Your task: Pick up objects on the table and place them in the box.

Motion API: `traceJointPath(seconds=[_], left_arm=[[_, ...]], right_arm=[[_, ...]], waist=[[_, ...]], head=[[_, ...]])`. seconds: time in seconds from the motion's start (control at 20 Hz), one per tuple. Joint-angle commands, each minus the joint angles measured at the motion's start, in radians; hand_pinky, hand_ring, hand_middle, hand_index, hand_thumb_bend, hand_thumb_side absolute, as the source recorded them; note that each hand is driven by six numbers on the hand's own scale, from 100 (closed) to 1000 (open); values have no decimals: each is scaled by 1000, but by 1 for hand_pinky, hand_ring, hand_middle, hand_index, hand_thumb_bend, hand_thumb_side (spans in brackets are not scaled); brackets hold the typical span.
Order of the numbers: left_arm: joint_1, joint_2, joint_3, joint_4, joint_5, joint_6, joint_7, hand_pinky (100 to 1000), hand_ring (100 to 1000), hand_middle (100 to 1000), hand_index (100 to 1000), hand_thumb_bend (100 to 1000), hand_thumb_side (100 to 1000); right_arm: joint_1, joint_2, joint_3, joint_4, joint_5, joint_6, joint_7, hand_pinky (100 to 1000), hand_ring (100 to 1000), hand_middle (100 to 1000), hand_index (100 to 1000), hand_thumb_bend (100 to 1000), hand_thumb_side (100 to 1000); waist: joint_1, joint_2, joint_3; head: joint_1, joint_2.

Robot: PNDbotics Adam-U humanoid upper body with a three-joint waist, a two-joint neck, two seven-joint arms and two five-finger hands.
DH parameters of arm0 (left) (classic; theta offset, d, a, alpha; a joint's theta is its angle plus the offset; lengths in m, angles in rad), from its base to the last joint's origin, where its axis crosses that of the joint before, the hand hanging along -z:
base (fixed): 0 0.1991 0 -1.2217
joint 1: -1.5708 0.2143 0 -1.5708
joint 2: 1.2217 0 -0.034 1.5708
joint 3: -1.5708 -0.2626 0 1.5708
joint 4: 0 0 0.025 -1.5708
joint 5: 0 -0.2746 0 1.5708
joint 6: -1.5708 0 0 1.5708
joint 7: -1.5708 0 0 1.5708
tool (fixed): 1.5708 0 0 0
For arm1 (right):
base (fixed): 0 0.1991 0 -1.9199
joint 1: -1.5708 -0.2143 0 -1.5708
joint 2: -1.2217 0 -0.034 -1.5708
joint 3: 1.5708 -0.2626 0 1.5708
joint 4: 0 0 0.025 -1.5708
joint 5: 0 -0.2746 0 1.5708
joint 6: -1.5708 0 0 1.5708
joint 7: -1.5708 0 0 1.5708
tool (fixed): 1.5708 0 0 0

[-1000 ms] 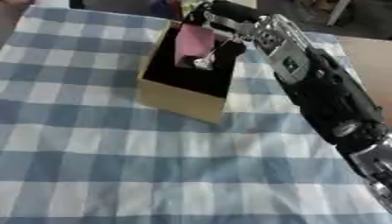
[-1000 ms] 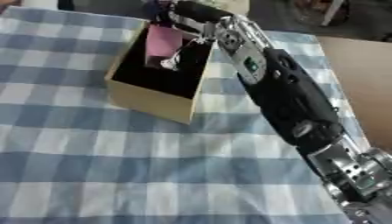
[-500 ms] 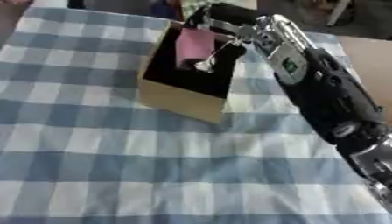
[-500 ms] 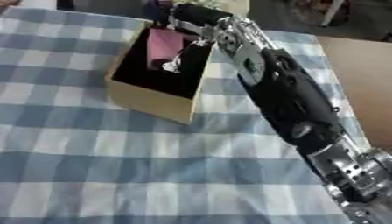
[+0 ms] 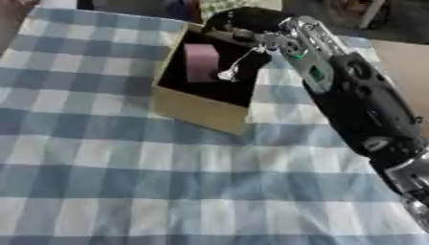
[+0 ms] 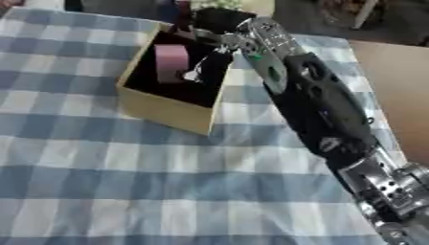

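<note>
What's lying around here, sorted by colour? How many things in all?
Tan: 1, the open box
Pink: 1, a block inside the box
Blue and white: 1, the checked tablecloth
Total: 3

We see a tan cardboard box (image 5: 199, 111), open-topped with a dark interior, sitting askew on the checked cloth. Inside it, a pink blocky object (image 5: 201, 62) stands upright near the far left wall, with a silvery-white gripper fingertip just beside it.
</note>
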Motion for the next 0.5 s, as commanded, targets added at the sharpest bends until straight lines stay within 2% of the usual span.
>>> traceJointPath(seconds=[0.05,0.3,0.35,0.45,0.5], left_arm=[[-6,10,4,-16,2,-1,-6,487,577,616,758,251,941],[-1,9,5,-16,1,1,-8,487,576,616,758,252,941],[-1,9,5,-16,0,1,-8,487,576,616,758,252,941],[3,9,7,-16,-1,2,-7,488,576,617,758,252,941],[5,10,8,-16,-2,3,-7,488,576,617,758,252,940]], right_arm=[[-19,-17,-15,-37,-17,1,7,988,930,883,939,330,512],[-13,-27,-25,-94,-79,13,-6,962,905,840,916,271,470],[-8,-35,-27,-116,-98,18,-10,962,905,840,916,271,470],[5,-60,-39,-183,-145,34,-24,935,878,800,896,200,404],[15,-77,-46,-226,-170,46,-32,927,869,788,889,181,402]], waist=[[9,-28,-2],[12,-35,-7],[12,-36,-8],[13,-41,-12],[14,-43,-15]], head=[[2,-1],[6,5],[7,7],[13,12],[16,15]])
